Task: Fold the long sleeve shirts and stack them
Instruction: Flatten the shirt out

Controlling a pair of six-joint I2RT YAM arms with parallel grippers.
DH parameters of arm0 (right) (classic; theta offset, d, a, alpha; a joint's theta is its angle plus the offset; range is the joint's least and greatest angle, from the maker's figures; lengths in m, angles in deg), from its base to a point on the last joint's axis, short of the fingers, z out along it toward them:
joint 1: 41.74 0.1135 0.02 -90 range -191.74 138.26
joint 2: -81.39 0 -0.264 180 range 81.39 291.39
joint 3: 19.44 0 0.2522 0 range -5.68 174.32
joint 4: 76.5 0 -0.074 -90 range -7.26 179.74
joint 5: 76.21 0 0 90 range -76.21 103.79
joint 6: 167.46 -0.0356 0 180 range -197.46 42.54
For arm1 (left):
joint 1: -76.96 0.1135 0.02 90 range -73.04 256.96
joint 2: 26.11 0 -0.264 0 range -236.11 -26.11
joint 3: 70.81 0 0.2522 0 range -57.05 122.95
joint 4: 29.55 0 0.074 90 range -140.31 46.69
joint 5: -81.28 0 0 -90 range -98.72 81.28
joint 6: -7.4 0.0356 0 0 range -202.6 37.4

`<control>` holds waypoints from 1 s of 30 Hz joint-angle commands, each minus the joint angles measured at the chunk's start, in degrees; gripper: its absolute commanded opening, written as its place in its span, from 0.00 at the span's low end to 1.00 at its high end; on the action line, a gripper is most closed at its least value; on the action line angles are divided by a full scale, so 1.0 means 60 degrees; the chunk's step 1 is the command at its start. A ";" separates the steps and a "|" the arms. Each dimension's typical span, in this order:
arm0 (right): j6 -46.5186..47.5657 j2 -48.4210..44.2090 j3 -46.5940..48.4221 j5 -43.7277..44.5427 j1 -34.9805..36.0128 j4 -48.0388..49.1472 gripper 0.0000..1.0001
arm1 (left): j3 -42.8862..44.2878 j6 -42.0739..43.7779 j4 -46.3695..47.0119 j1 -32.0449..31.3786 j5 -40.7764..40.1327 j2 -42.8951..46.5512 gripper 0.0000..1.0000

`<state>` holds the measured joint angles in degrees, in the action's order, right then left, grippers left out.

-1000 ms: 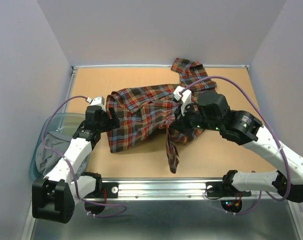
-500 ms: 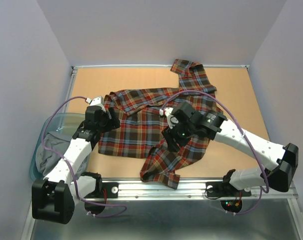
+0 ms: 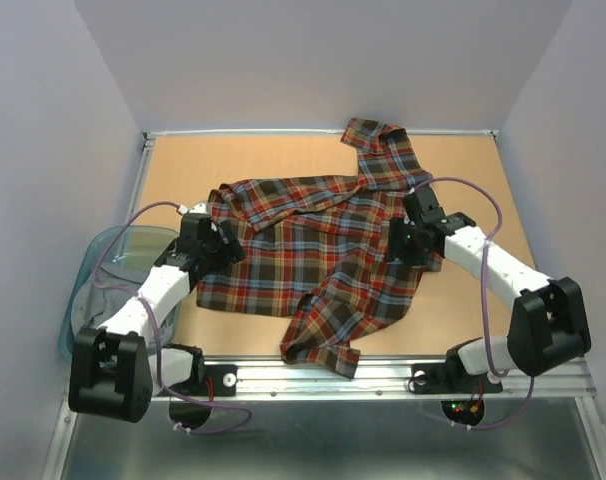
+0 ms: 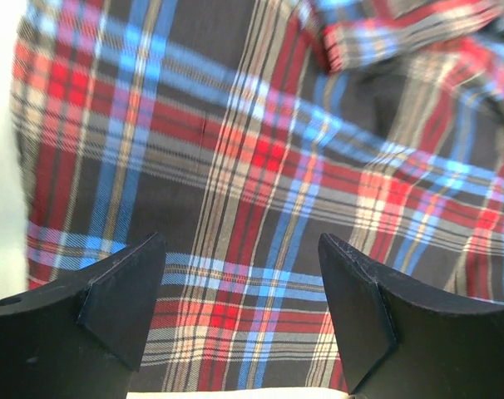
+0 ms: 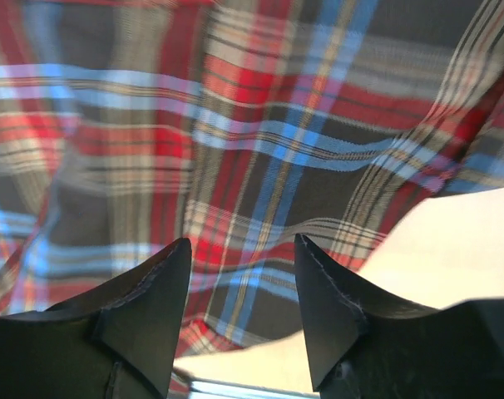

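- The shirt (image 3: 313, 250) lies opened out across the middle of the table (image 3: 183, 165), plaid side up. It is rumpled rather than flat.
- One sleeve (image 3: 383, 150) runs off to the far right corner. A bunched flap (image 3: 318, 340) hangs toward the near edge; it may be the other sleeve, but the creases hide its shape.
- The left gripper (image 3: 223, 240) sits over the shirt's left edge. In its wrist view the gripper (image 4: 239, 249) stands wide, with nothing between the fingers (image 4: 123, 291) and only the cloth (image 4: 260, 150) below.
- The right gripper (image 3: 401, 243) hovers over the shirt's right side, just below the sleeve's root. In its own view the gripper (image 5: 242, 249) is parted about halfway and carries nothing. The cloth (image 5: 235, 125) lies below it, and bare table (image 5: 452, 241) shows to one side.
- Step in hand, as I judge it: laying the shirt out flat before folding. No fold is made yet, and no stack is begun.
- A bin (image 3: 73, 300) left of the table holds grey cloth (image 3: 108, 290) (not in play now).
- The next move calls for fresh grips, since neither arm holds cloth.
  - Each gripper must come down on an edge and close on a single layer.
  - The near flap wants pulling straight first.
  - Then the far sleeve can be brought in over the body.
- The cloth is soft and will drag with any pull, so one arm should pin the shirt while the other draws.
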<state>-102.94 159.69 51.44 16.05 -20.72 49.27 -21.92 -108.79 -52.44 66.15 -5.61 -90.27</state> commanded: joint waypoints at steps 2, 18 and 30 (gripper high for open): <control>-0.1757 0.0279 -0.1169 -0.0596 -0.0527 0.2304 0.57 | -0.0275 -0.0527 0.0056 -0.0044 0.0374 -0.0453 0.85; -0.2844 0.1700 -0.2915 -0.0406 -0.4424 0.4049 0.60 | -0.0992 -0.1185 0.0510 -0.0059 0.1676 -0.1625 0.85; -0.2172 0.1540 -0.1831 0.1086 -0.6300 0.3845 0.63 | -0.1988 -0.2561 0.0613 -0.1389 0.2455 -0.0499 0.85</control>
<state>-119.85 168.02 38.17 12.99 -57.55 76.07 -30.24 -120.73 -43.89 61.71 8.97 -95.65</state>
